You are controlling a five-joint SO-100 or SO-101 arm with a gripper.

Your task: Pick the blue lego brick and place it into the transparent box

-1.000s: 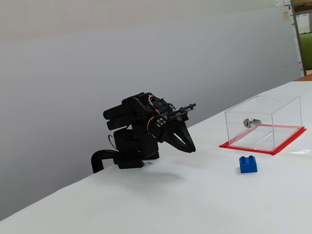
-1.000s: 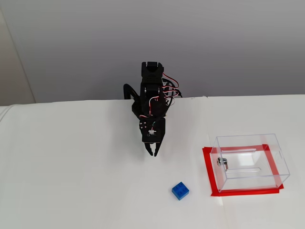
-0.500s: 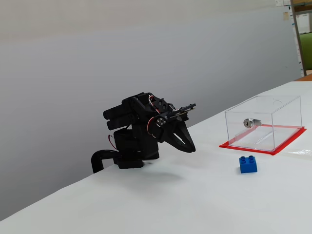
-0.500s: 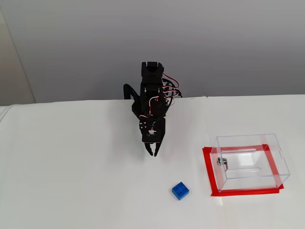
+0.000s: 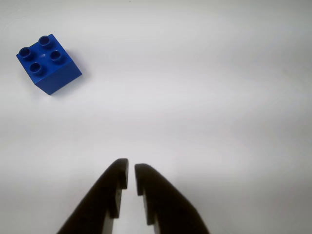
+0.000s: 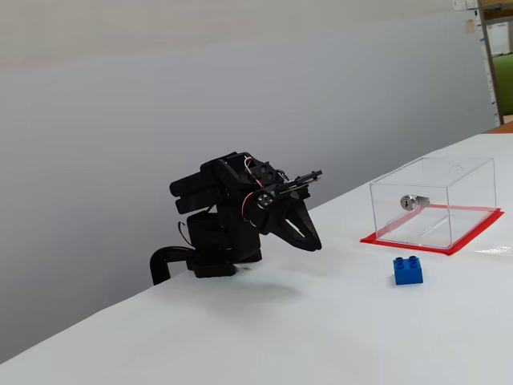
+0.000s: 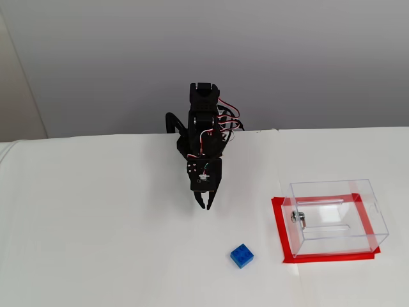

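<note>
Blue lego brick (image 5: pixel 48 63): wrist view only shows 4 studs.

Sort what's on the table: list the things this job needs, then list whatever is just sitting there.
Needed:
blue lego brick, loose on the table
transparent box, empty
hand, nearly closed, holding nothing

Just there:
red tape outline around the box
silver lock on the box wall
white table
</note>
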